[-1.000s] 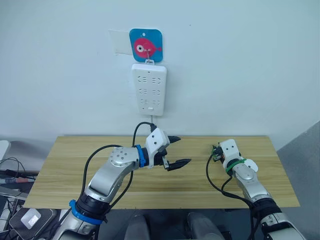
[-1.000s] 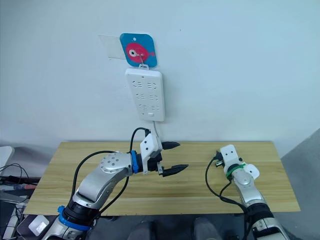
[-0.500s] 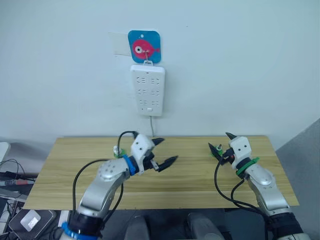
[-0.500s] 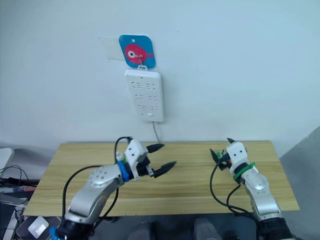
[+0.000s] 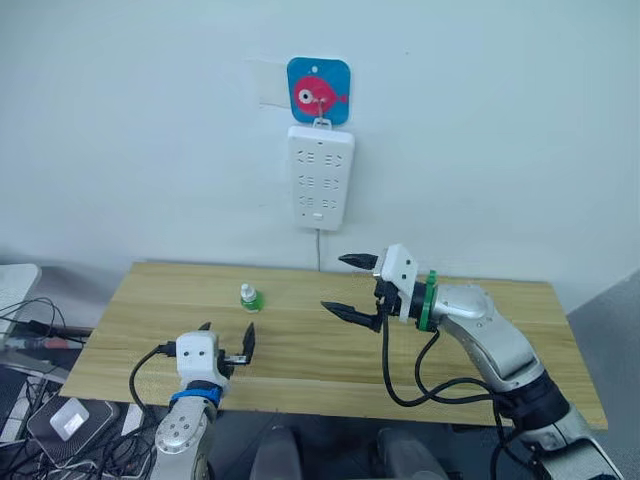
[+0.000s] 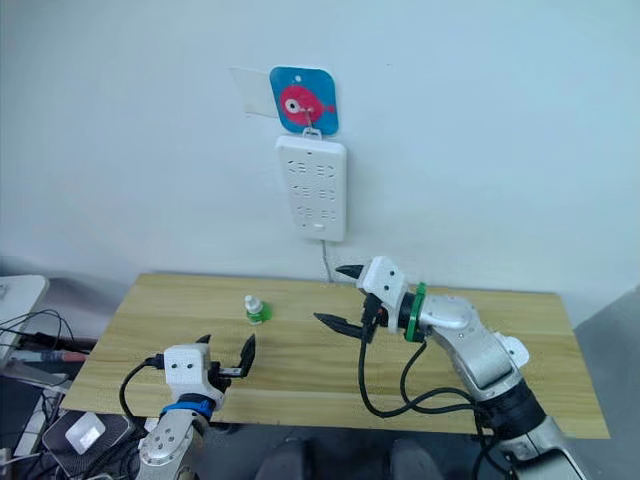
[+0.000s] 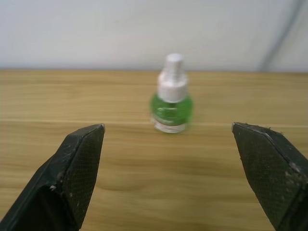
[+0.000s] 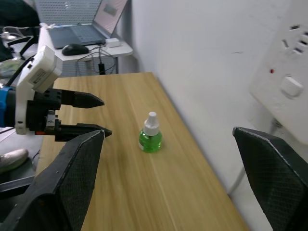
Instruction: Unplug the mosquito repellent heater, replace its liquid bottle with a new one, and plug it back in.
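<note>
The left gripper (image 5: 225, 345) has dropped to the table's (image 5: 300, 350) seven o'clock, jaws wide, uncovering a bottle (image 5: 249, 297); the right gripper (image 5: 350, 285), also wide and empty, now reaches centre; heater partly visible behind the right arm.

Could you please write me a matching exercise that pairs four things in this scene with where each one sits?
Things:
1. green bottle
2. power strip
3. fish sticker
4. left pincer

Places:
A. on the wall, topmost
B. standing on the table, near its back edge
C. hanging on the wall below the sticker
D. open, low at the table's front edge

Pairs: 1-B, 2-C, 3-A, 4-D
</note>
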Controlling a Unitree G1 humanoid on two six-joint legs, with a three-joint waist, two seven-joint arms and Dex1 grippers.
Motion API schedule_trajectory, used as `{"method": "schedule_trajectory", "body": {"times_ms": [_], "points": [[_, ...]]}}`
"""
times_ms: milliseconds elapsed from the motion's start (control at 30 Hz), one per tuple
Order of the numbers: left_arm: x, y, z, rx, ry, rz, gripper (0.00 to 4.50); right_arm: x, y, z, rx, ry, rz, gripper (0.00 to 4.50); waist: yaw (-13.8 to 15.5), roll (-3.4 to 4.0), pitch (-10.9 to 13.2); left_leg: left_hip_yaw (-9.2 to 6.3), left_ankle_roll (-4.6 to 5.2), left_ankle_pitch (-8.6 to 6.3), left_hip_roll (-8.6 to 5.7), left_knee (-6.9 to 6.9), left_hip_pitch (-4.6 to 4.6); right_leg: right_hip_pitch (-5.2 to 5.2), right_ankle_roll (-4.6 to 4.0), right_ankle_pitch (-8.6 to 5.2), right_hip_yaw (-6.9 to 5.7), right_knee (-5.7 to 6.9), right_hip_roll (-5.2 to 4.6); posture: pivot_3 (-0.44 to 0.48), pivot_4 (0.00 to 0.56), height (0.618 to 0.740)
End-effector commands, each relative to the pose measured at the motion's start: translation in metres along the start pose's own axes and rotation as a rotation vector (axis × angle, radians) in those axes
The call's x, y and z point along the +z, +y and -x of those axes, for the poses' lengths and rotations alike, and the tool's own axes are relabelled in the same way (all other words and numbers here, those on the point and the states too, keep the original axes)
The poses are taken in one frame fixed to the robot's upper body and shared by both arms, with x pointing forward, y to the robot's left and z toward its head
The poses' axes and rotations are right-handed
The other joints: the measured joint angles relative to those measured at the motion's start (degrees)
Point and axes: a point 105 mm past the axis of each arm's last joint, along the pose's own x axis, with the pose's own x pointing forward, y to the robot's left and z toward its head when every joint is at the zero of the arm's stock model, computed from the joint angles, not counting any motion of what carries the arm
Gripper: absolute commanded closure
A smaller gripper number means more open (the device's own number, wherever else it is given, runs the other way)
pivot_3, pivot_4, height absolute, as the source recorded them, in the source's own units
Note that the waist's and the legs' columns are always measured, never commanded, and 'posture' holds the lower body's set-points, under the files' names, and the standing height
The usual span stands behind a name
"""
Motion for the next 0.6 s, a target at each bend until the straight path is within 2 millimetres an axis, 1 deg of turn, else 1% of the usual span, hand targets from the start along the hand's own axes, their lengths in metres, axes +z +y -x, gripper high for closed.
{"method": "schedule_trajectory", "body": {"times_ms": [33, 233, 300, 367, 433, 600], "points": [[0.003, 0.014, -0.013, 0.043, -0.054, -0.005, 0.00, 0.011, 0.004, 0.001, 0.062, -0.021, 0.002, 0.01, 0.15, -0.04, 0.02, -0.01, 0.00, 0.00, 0.00, 0.00, 0.00, 0.01, 0.00, 0.00, -0.01, -0.01, 0.00, 0.005, 0.186, 0.740], [-0.018, 0.008, -0.038, -0.008, -0.014, 0.031, 0.00, 0.005, 0.002, 0.008, 0.077, 0.052, 0.035, 0.01, -0.01, -0.11, 0.24, 0.02, 0.01, -0.01, 0.00, -0.03, -0.02, 0.00, 0.00, 0.00, 0.00, -0.05, 0.00, -0.006, 0.202, 0.740], [-0.022, 0.006, -0.044, -0.022, -0.007, 0.030, 0.00, 0.005, 0.001, 0.009, 0.076, 0.057, 0.033, 0.01, -0.07, -0.15, 0.28, 0.03, 0.01, -0.01, 0.00, -0.04, -0.03, -0.02, 0.00, 0.00, 0.01, -0.05, 0.02, -0.010, 0.202, 0.740], [-0.028, 0.000, -0.055, -0.060, 0.028, 0.056, 0.00, 0.008, 0.000, 0.011, 0.071, 0.058, 0.025, 0.01, -0.18, -0.14, 0.35, 0.04, 0.01, -0.01, 0.01, -0.06, -0.03, -0.03, 0.00, 0.00, 0.01, -0.05, 0.02, -0.029, 0.202, 0.740], [-0.030, -0.003, -0.062, -0.086, 0.042, 0.057, 0.00, 0.011, -0.001, 0.012, 0.067, 0.059, 0.019, 0.01, -0.23, -0.16, 0.40, 0.00, 0.00, 0.00, 0.02, -0.06, -0.04, -0.06, 0.00, 0.00, -0.02, -0.02, 0.06, -0.042, 0.199, 0.740], [-0.031, -0.003, -0.074, -0.080, 0.060, 0.048, 0.00, 0.015, -0.005, 0.016, 0.041, 0.064, 0.007, 0.01, -0.41, -0.17, 0.40, 0.06, 0.00, -0.01, 0.02, -0.07, -0.07, -0.09, 0.00, 0.00, 0.03, -0.06, 0.06, -0.067, 0.192, 0.740]]}}
